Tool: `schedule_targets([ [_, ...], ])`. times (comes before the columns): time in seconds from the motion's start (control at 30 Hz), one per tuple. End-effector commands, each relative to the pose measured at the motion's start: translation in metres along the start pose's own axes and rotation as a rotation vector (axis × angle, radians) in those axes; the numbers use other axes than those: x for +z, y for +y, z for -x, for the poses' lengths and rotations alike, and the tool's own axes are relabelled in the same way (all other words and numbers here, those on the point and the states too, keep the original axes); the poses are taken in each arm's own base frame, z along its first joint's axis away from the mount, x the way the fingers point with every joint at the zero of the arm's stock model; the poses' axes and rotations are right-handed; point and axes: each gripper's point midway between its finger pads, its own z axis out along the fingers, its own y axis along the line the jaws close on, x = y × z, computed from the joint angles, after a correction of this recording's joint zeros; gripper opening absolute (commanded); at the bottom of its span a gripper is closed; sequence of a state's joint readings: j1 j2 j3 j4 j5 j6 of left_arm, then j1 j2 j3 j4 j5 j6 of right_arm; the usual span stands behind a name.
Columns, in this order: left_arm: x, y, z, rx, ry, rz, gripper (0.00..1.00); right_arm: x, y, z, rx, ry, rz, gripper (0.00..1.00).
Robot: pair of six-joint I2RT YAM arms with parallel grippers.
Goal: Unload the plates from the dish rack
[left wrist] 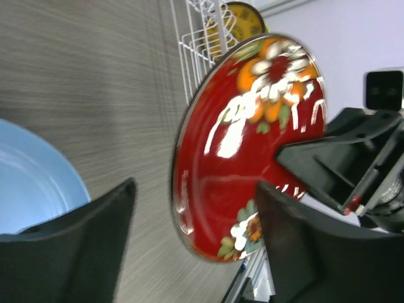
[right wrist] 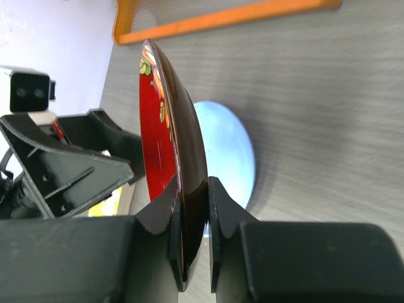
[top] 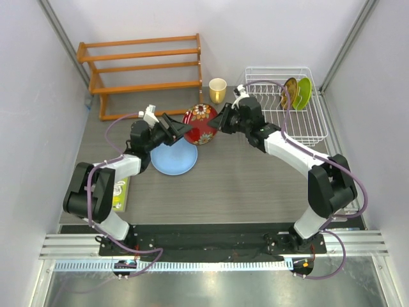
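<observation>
Red plate held in mid-air between the two grippers, unloading about half done.

The right gripper pinches the red plate by its rim and holds it on edge above the table, clear of the rack. The left gripper faces it with jaws spread. The plate's opposite rim is just in front of them, and I cannot tell whether they touch. Under the left gripper the blue plate lies flat on the table, so one plate looks done and a second is on its way, likely by handover. The brown plate and green plate stand upright in the rack's far corner, both left to unload.
</observation>
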State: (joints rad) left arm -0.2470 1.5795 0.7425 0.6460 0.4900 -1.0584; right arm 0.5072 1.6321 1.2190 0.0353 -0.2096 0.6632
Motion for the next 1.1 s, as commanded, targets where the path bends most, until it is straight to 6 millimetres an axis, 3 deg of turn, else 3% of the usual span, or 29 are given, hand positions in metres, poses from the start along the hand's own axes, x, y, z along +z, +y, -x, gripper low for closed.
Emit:
schedule_targets([
  [0.0,0.002,-0.029,0.006,0.009,-0.026,-0.144,0.64,-0.007,0.051,0.025,0.033,-0.076,0.207,0.02],
  [0.03,0.003,-0.029,0.007,0.010,-0.024,-0.150,0.57,-0.007,0.050,0.023,0.041,-0.070,0.210,0.02],
  [0.07,0.004,-0.026,0.005,0.005,-0.016,-0.145,0.38,-0.008,0.053,0.023,0.041,-0.076,0.223,0.02],
  [0.13,0.004,-0.023,0.002,-0.003,-0.007,-0.141,0.21,-0.008,0.052,0.022,0.046,-0.073,0.225,0.02],
  [0.17,0.004,-0.020,0.000,-0.004,-0.005,-0.136,0.09,-0.009,0.054,0.022,0.046,-0.075,0.229,0.02],
  [0.23,0.004,-0.015,-0.002,-0.005,-0.003,-0.123,0.00,-0.009,0.054,0.024,0.035,-0.078,0.228,0.05],
  [0.3,0.003,-0.012,-0.002,-0.002,-0.008,-0.107,0.00,-0.010,0.053,0.027,0.023,-0.077,0.211,0.12],
  [0.33,0.003,-0.007,-0.003,0.003,-0.005,-0.085,0.00,-0.010,0.053,0.027,0.010,-0.076,0.202,0.30],
  [0.4,0.000,-0.005,0.000,0.023,-0.016,-0.056,0.00,-0.011,0.043,0.031,-0.026,-0.080,0.140,0.41],
  [0.43,-0.001,0.002,0.001,0.020,-0.019,-0.010,0.00,-0.011,0.040,0.032,-0.037,-0.080,0.118,0.59],
  [0.47,-0.003,0.007,0.003,0.055,-0.026,0.017,0.00,-0.013,0.029,0.030,-0.063,-0.067,0.072,0.65],
  [0.5,-0.008,0.004,0.011,0.072,-0.047,0.040,0.00,-0.014,0.021,0.037,-0.075,-0.089,0.021,0.68],
  [0.53,-0.013,0.021,0.010,0.064,-0.043,0.128,0.00,-0.018,0.012,0.040,-0.087,-0.096,-0.027,0.70],
  [0.6,-0.024,0.030,0.021,0.117,-0.069,0.192,0.00,-0.025,-0.012,0.044,-0.127,-0.106,-0.132,0.71],
  [0.77,-0.068,0.062,0.046,0.158,-0.141,0.438,0.00,-0.050,-0.050,0.058,-0.153,-0.128,-0.257,0.75],
  [0.9,-0.089,0.084,0.045,0.168,-0.104,0.566,0.00,-0.068,-0.086,0.075,-0.116,-0.163,-0.327,0.75],
  [1.07,-0.087,0.099,0.034,0.121,-0.057,0.578,0.00,-0.082,-0.109,0.092,-0.098,-0.189,-0.372,0.75],
])
